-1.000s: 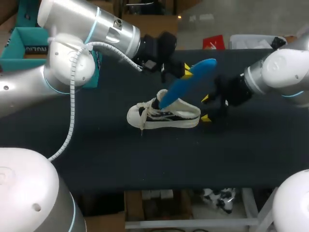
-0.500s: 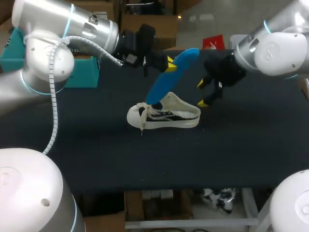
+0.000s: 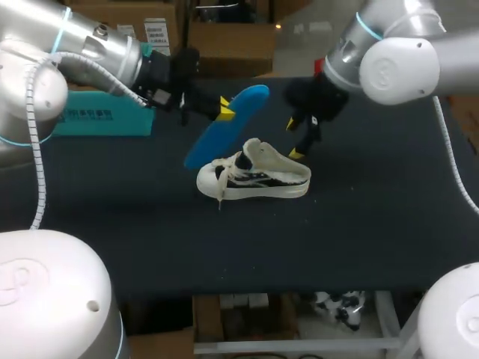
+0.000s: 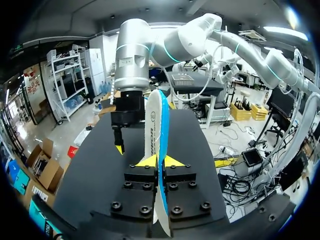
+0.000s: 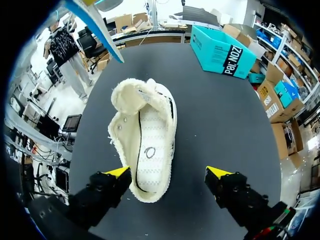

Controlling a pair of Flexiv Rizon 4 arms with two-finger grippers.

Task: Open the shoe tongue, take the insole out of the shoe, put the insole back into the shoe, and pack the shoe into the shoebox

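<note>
1. White low-top sneaker with black side stripes [image 3: 254, 178] stands on its sole near the middle of the black table [image 3: 359, 224], toe toward the left arm's side, heel toward the right arm's.
2. Its fuzzy cream tongue [image 5: 131, 97] is folded back and the mouth is wide open, with the inside bare.
3. Left claw [image 3: 223, 107] pinches the long blue foam insole [image 3: 224, 127] from both sides, around mid-length.
4. The insole hangs tilted in the air and is out of the shoe. Its upper end is past the claw and its lower end is near the toe. Cannot tell if it touches the toe.
5. Right claw [image 3: 294, 139] is spread wide and holds nothing. It is above and behind the heel.
6. In the right wrist view the heel lies between the two yellow tips, closer to one finger. No contact shows.
7. Teal cardboard shoebox [image 3: 97, 120] sits at the table's far left edge, well apart from the shoe.
8. There is open table all round the shoe, with broad bare stretches toward the near edge and the right edge.
</note>
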